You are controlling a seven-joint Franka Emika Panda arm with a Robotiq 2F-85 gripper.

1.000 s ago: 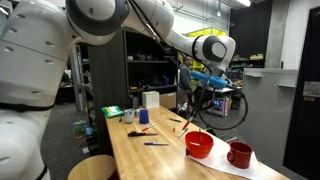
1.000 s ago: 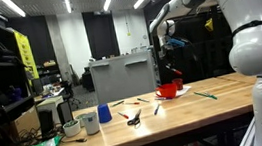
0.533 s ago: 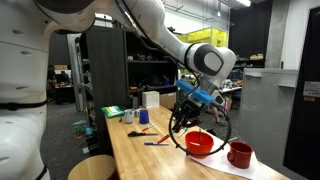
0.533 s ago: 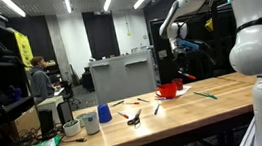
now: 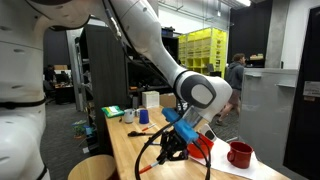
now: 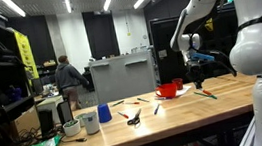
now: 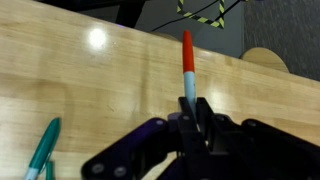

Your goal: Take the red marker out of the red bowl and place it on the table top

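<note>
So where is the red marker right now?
Wrist view: the red marker is gripped in the hand, sticking out over the table top, with a teal pen at lower left.

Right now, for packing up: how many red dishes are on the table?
2: a bowl partly behind the gripper, and a mug just beside it. Others may be hidden.
</note>
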